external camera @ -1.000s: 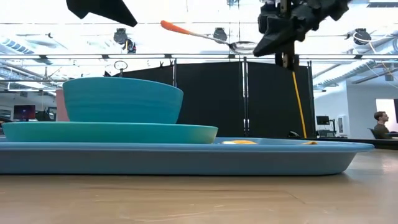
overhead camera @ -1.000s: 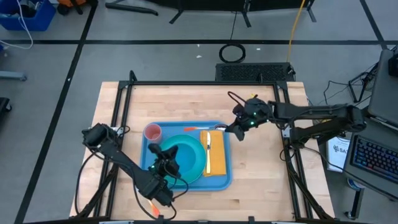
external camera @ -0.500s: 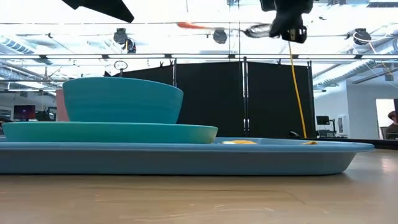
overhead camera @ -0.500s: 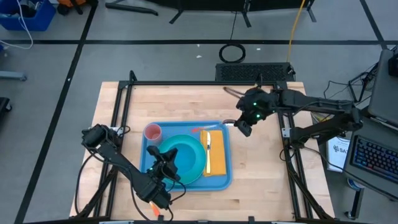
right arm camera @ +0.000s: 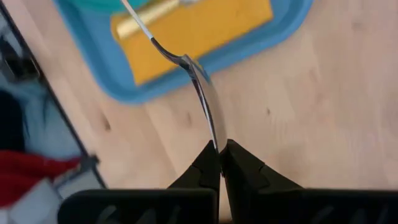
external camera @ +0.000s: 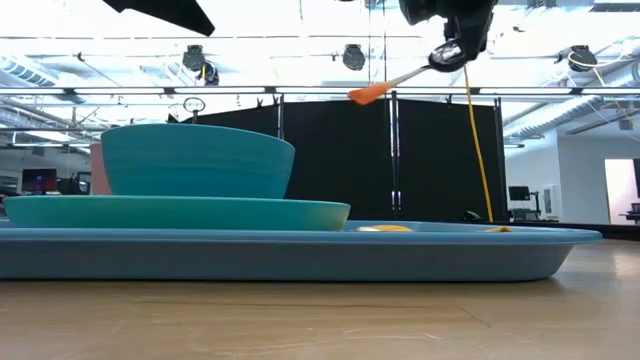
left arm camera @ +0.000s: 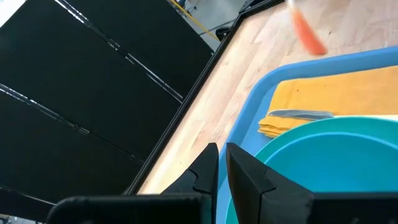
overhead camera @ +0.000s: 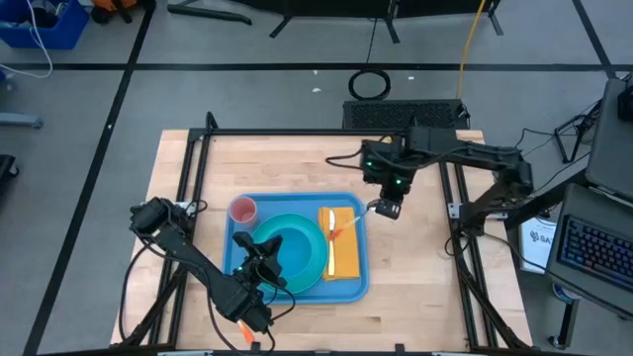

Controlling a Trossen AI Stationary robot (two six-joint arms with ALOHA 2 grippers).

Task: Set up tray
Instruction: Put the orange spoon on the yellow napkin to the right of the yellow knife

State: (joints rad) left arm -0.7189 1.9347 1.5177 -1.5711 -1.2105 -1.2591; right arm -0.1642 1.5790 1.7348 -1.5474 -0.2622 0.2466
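Bench (overhead camera: 415,297) carries the tray (overhead camera: 358,289), sitting mid-bench, long side running left to right. Left gripper (overhead camera: 269,247) sits at the near end, over the teal bowl (overhead camera: 267,247) stacked on the cyan plate (overhead camera: 309,245) in the tray; fingers nearly closed with only a slit between them in the left wrist view, nothing held. Yellow napkin (overhead camera: 344,259) lies along the tray's right side, beside the plate, with a knife (overhead camera: 332,237) on it. Pink cup (overhead camera: 243,210) stands in the tray's far-left corner. Right gripper (overhead camera: 386,209) hovers just past the tray's far-right corner, clamped on the bowl end of a spoon (right arm camera: 202,93); its orange handle (external camera: 372,92) slopes down toward the napkin, clear of the tray in the low view.
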